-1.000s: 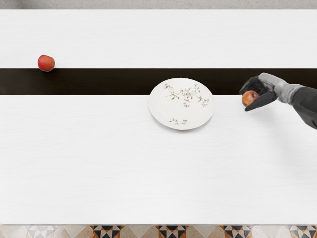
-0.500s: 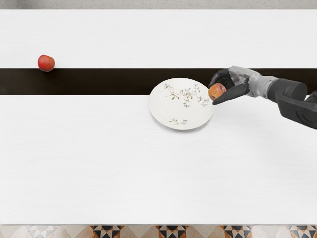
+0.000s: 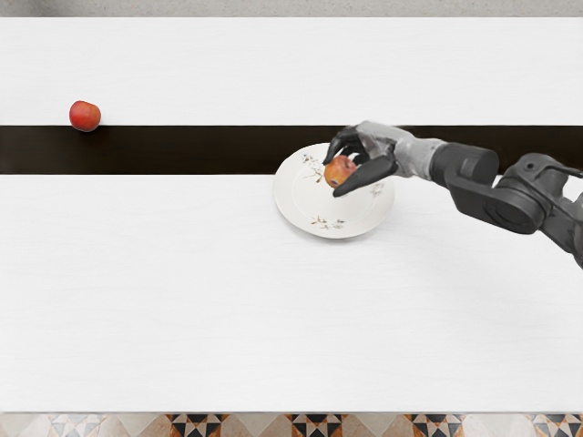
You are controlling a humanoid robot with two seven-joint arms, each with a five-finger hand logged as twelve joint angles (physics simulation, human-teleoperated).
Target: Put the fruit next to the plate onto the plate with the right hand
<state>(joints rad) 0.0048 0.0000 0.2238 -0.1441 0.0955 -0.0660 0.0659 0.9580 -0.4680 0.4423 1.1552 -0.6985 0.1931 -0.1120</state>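
A small red-orange apple (image 3: 340, 170) is held in my right hand (image 3: 353, 162), whose dark fingers are curled around it. The hand and fruit are over the upper middle of the white floral plate (image 3: 314, 205), which lies at the table's centre. I cannot tell whether the fruit touches the plate. My right arm (image 3: 492, 187) reaches in from the right edge. A second red apple (image 3: 85, 116) sits far off at the left, by the dark strip.
A dark band (image 3: 182, 150) runs across the white table (image 3: 273, 309) behind the plate. A patterned floor shows below the table's front edge.
My right hand has carried the apple leftward, from right of the plate, past its right rim, to above its upper middle. The arm has stretched further in. The far apple stayed put.
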